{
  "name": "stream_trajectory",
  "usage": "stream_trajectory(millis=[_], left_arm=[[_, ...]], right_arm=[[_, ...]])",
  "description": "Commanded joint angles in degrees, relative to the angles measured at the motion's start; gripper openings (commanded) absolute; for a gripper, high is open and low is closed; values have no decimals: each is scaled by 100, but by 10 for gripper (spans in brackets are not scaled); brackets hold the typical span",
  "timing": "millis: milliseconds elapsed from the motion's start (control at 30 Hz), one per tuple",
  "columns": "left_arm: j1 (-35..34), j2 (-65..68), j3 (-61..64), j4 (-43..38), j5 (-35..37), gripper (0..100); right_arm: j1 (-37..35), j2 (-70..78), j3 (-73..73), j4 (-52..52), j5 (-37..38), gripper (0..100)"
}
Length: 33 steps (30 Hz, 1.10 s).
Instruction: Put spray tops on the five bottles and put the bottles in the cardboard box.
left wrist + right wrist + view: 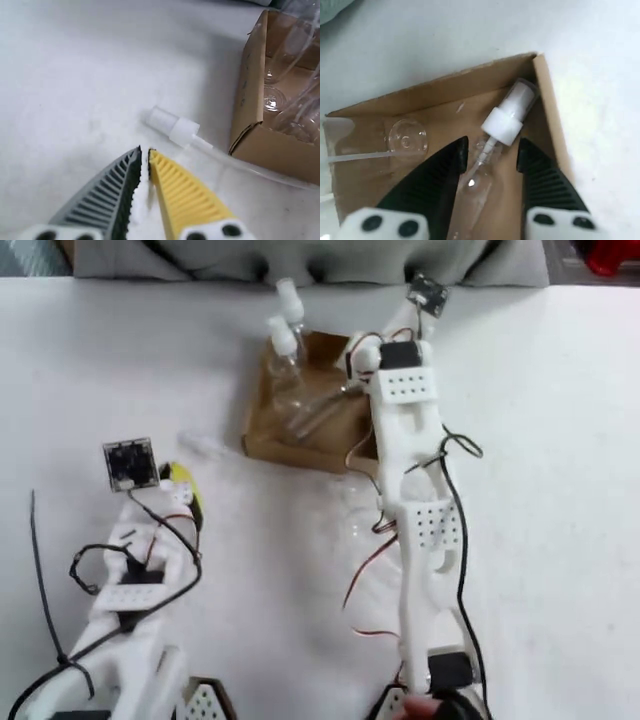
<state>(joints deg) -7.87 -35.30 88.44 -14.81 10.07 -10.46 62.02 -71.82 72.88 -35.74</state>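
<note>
White table (90,360). High: box (262,435) mid-table, right arm (410,490) over it; two capped bottles (283,340) stand at its far edge.

Left wrist: left gripper (144,151) clenched, empty, near loose top (172,127) lying just beside box. Best opened wide, taking the thick end, not the tube (250,167).

Right wrist: right gripper (491,141) released, astride a capped bottle (506,120) lying in a box corner. Bottle count unclear; glass is clear.

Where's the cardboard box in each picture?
High view: the cardboard box sits just above the picture's middle.
Left wrist view: beyond the loose spray top, ahead of the left hand.
Right wrist view: straight beneath the open right hand.
Shared landmark: the clear bottles inside it.
</note>
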Motion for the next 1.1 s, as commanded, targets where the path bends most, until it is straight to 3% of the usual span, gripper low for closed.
stream_trajectory(millis=[0, 333, 567, 867, 1067], left_arm=[[75, -207, -35, -176, 35, 28], [75, -207, -35, -176, 35, 28], [84, -207, -53, -176, 35, 28], [84, -207, -62, -176, 35, 28], [75, -207, -62, -176, 35, 28]], right_arm=[[-84, -48, -299, -13, -97, 131], [-84, 75, -360, 57, -88, 131], [-75, -743, -360, 892, 18, 131], [13, -1508, -360, 2176, 1943, 127], [374, -1543, -352, 2527, 2145, 126]])
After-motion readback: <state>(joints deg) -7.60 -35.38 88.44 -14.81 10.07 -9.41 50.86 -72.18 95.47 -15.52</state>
